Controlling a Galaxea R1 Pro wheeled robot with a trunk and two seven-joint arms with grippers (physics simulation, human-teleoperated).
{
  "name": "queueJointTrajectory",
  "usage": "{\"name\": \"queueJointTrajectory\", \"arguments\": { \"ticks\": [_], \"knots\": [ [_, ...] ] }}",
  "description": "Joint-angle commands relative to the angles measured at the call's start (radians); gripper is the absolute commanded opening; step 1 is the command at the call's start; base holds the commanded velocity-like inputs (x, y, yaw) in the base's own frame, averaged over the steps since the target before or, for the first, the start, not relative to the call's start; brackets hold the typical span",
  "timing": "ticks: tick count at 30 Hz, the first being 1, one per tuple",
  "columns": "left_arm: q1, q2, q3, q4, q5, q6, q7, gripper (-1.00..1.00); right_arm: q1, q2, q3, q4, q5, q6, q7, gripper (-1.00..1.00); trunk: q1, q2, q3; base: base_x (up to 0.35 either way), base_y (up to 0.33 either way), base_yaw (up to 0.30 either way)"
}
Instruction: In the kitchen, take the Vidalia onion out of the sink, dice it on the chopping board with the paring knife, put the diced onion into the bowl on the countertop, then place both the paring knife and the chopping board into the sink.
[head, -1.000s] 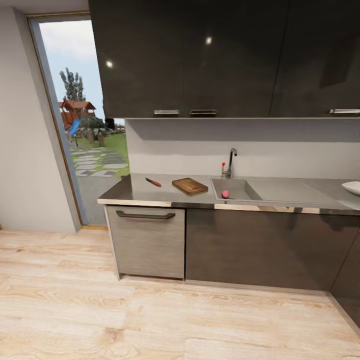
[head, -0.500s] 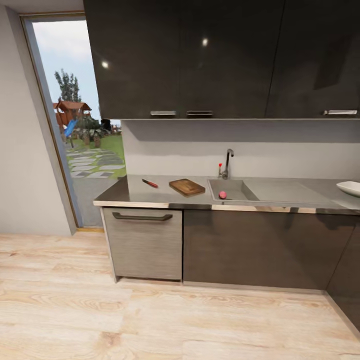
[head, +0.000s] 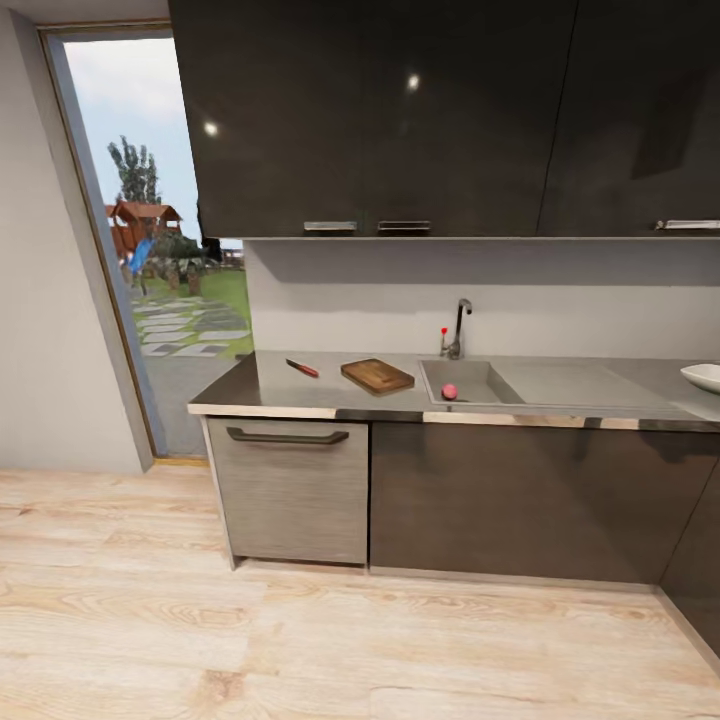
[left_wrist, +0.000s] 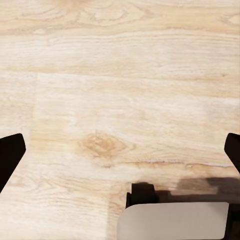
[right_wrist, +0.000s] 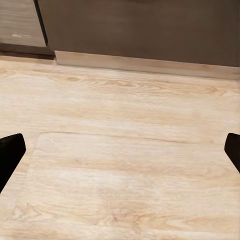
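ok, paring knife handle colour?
Red, on the paring knife lying on the countertop; head view.

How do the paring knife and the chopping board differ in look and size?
The paring knife is thin, with a red handle; the chopping board is broad, flat, brown wood. The knife is far smaller than the board. Both lie on the countertop, apart, the knife farther from the sink.

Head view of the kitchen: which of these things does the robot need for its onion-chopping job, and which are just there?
Needed for the job:
Vidalia onion, lying in the sink
chopping board on the countertop
paring knife, left of the board
bowl, far right

Just there:
tap
upper cabinets
drawer handle
doorway to the garden
wooden floor
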Motion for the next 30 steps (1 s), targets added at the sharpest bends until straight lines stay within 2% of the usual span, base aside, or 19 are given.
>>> {"name": "queueJointTrajectory", "arguments": {
  "ticks": [1, 11, 15, 17, 19, 20, 21, 22, 23, 24, 25, 26, 29, 30],
  "knots": [
    [0.000, 0.000, 0.001, -0.001, 0.001, -0.001, 0.000, 1.00, 0.000, 0.000, 0.000, 0.000, 0.000, -0.002, -0.001, 1.00, 0.000, 0.000, -0.001, 0.001, 0.001, 0.000],
    [0.000, -0.002, 0.001, -0.001, 0.001, -0.001, 0.001, 1.00, -0.001, 0.007, 0.000, -0.012, -0.002, 0.007, -0.010, 1.00, 0.000, 0.000, -0.001, 0.000, 0.000, 0.000],
    [0.000, -0.002, 0.001, -0.002, 0.001, 0.001, 0.001, 1.00, -0.002, 0.023, 0.000, -0.088, -0.004, 0.036, -0.077, 1.00, 0.000, 0.000, -0.001, 0.000, 0.000, 0.000],
    [0.000, -0.003, 0.001, 0.000, 0.001, 0.002, 0.001, 1.00, -0.005, 0.044, 0.000, -0.174, -0.003, 0.094, -0.143, 1.00, 0.000, 0.000, -0.001, 0.000, 0.000, 0.000],
    [0.000, -0.003, 0.001, 0.001, 0.002, 0.003, 0.001, 1.00, -0.014, 0.068, 0.001, -0.285, -0.001, 0.195, -0.219, 1.00, 0.000, 0.000, -0.001, 0.000, 0.000, 0.000],
    [0.000, -0.003, 0.001, 0.001, 0.002, 0.003, 0.001, 1.00, -0.021, 0.083, 0.002, -0.364, 0.000, 0.279, -0.266, 1.00, 0.000, 0.000, -0.001, 0.000, 0.000, 0.000],
    [0.000, -0.003, 0.001, 0.001, 0.002, 0.003, 0.001, 1.00, -0.026, 0.090, 0.003, -0.403, 0.000, 0.323, -0.286, 1.00, 0.000, 0.000, -0.001, 0.000, 0.000, 0.000],
    [0.000, -0.004, 0.001, 0.001, 0.002, 0.003, 0.000, 1.00, -0.041, 0.103, 0.004, -0.479, 0.000, 0.410, -0.316, 1.00, 0.000, 0.000, -0.001, 0.000, 0.000, 0.000],
    [0.000, -0.004, 0.001, 0.001, 0.002, 0.003, 0.000, 1.00, -0.052, 0.109, 0.005, -0.514, 0.001, 0.452, -0.327, 1.00, 0.000, 0.000, -0.001, 0.000, 0.000, 0.000],
    [0.000, -0.004, 0.001, 0.001, 0.002, 0.003, 0.000, 1.00, -0.078, 0.118, 0.005, -0.577, 0.001, 0.530, -0.343, 1.00, 0.000, 0.000, -0.001, 0.000, 0.000, 0.000],
    [0.000, -0.004, 0.001, 0.001, 0.002, 0.003, 0.000, 1.00, -0.094, 0.121, 0.005, -0.604, 0.001, 0.566, -0.349, 1.00, 0.000, 0.000, -0.001, 0.000, 0.000, 0.000],
    [0.000, -0.004, 0.001, 0.001, 0.002, 0.003, 0.000, 1.00, -0.130, 0.127, 0.006, -0.646, 0.001, 0.633, -0.359, 1.00, 0.000, 0.000, -0.001, 0.000, 0.000, 0.000],
    [0.000, -0.005, 0.001, 0.001, 0.002, 0.004, 0.000, 1.00, -0.226, 0.135, 0.006, -0.693, 0.000, 0.755, -0.372, 1.00, 0.000, 0.000, -0.001, 0.000, 0.000, 0.000],
    [0.000, -0.005, 0.001, 0.001, 0.002, 0.004, 0.001, 1.00, -0.280, 0.140, 0.006, -0.704, 0.000, 0.814, -0.376, 1.00, 0.000, 0.000, -0.001, 0.000, 0.000, 0.000]
  ]
}}
